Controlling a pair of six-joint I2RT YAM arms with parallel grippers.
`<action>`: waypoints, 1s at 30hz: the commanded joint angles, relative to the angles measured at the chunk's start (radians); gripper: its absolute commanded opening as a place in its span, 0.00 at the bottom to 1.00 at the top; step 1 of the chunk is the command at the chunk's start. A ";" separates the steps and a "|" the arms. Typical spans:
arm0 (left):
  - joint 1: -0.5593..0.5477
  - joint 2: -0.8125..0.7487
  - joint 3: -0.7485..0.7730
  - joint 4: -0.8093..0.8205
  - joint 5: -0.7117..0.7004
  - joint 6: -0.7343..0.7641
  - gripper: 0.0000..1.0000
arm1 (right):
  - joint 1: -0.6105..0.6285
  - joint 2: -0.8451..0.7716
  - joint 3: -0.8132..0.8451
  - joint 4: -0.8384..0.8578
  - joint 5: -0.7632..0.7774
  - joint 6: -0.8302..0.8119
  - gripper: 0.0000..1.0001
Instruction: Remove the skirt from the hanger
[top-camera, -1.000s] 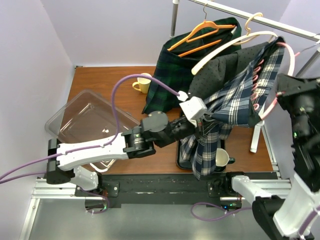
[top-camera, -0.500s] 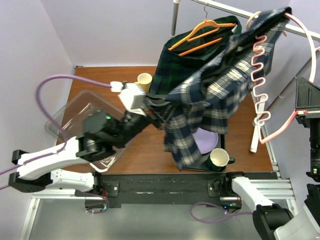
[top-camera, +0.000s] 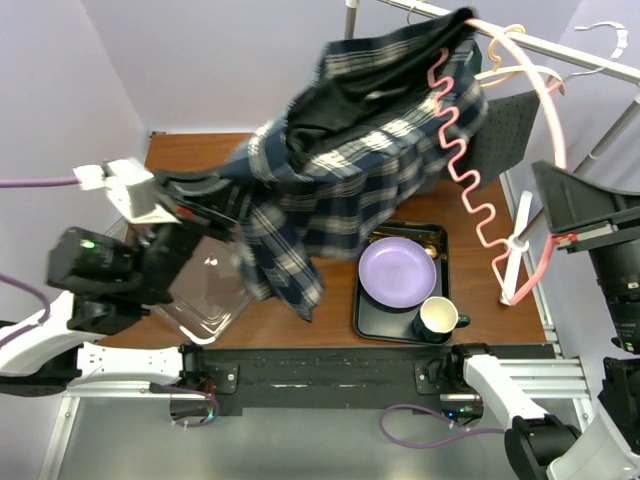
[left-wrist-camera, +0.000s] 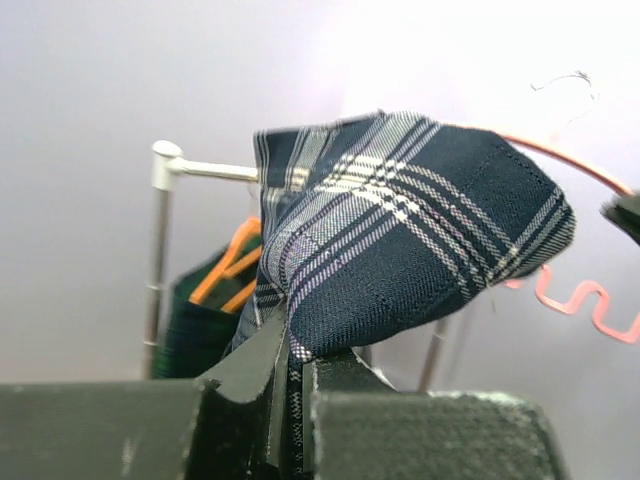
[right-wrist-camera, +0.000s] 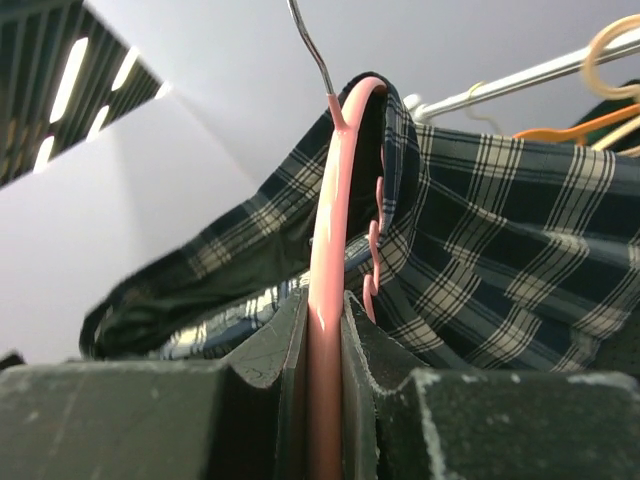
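Jaws clamping both ends: left on the plaid skirt (left-wrist-camera: 410, 240), right on the pink hanger (right-wrist-camera: 327, 220).
My left gripper (left-wrist-camera: 290, 352) is pinching a fold of the plaid skirt; my right gripper (right-wrist-camera: 325, 305) is squeezing the pink hanger's arm. The skirt is hanging stretched between us, its far edge draped over the hanger's top. I am judging that pulling leftward and upward while bracing the hanger should slip it off cleanly.

From above, the navy plaid skirt (top-camera: 340, 170) drapes over the fingertips of the left hand (top-camera: 228, 200) and hides one corner of the clear plastic bin (top-camera: 205, 300). In the right wrist view, the pink plastic hanger (right-wrist-camera: 328, 250) disappears between the fingers of the right hand (right-wrist-camera: 325, 330), and its wire hook runs off the top edge.
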 joint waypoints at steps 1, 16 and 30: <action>-0.007 -0.011 0.112 0.059 -0.123 0.156 0.00 | -0.011 0.010 0.000 0.180 -0.150 -0.049 0.00; -0.007 -0.011 0.144 0.181 -0.333 0.467 0.00 | -0.011 -0.057 -0.117 0.116 -0.189 -0.182 0.00; -0.007 -0.014 0.045 0.681 -0.488 1.008 0.00 | -0.011 -0.117 -0.214 0.214 -0.322 -0.173 0.00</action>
